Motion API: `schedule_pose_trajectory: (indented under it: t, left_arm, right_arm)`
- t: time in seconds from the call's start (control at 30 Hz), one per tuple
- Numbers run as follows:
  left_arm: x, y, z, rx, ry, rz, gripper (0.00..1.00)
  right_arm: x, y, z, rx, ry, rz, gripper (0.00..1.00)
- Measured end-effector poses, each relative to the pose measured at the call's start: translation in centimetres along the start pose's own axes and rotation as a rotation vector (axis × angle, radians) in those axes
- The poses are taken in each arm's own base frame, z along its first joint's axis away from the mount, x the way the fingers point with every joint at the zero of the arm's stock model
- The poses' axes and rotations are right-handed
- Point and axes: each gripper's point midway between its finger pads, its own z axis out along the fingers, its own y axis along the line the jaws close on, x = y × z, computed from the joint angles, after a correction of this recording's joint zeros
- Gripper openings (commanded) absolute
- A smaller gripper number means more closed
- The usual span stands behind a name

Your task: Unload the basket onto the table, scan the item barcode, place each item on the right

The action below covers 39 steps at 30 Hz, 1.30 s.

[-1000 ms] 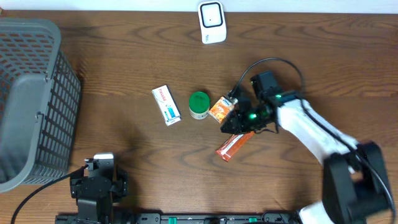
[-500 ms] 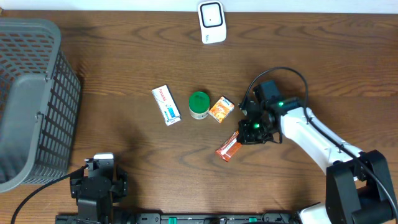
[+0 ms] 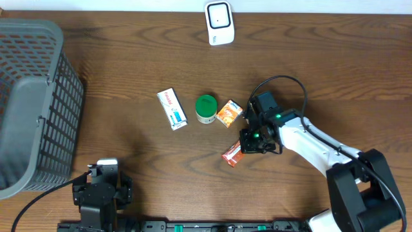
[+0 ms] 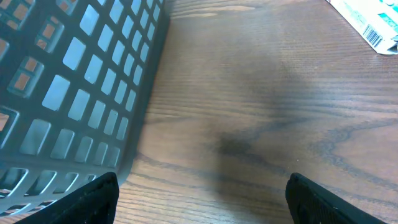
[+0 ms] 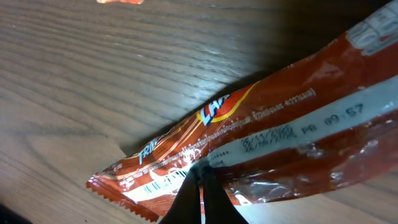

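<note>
The 2 fingers of the right gripper (image 5: 200,182) were pressed together, their tips set against the red snack packet (image 5: 267,134), which was laid flat on the wooden table (image 3: 129,64) just below a small orange box (image 3: 228,113), well apart from the white scanner (image 3: 219,23) at the far edge. The left gripper (image 4: 199,193) was held spread beside the grey basket (image 4: 74,81)
</note>
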Motion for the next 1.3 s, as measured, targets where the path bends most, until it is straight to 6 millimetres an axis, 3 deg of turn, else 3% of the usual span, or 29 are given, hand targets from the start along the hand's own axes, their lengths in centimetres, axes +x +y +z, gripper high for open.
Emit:
schedule_pose_trajectory:
  t: [0.27, 0.63, 0.73, 0.93, 1.3]
  left_arm:
    - [0.0, 0.0, 0.0, 0.0, 0.0, 0.0, 0.86]
    - [0.0, 0.0, 0.0, 0.0, 0.0, 0.0, 0.86]
    - [0.0, 0.0, 0.0, 0.0, 0.0, 0.0, 0.86]
    - [0.0, 0.0, 0.0, 0.0, 0.0, 0.0, 0.86]
    - [0.0, 0.0, 0.0, 0.0, 0.0, 0.0, 0.86]
  right_arm:
    - [-0.3, 2.1, 1.3, -0.051, 0.011, -0.016, 0.01]
    - [0.6, 2.7, 1.2, -0.065, 0.042, -0.016, 0.01]
    - [1.0, 2.9, 0.1, -0.063, 0.035, -0.019, 0.01]
    - [-0.1, 4.8, -3.7, -0.114, -0.089, -0.069, 0.01]
    - [-0.9, 2.5, -2.0, 0.0, -0.095, -0.045, 0.01]
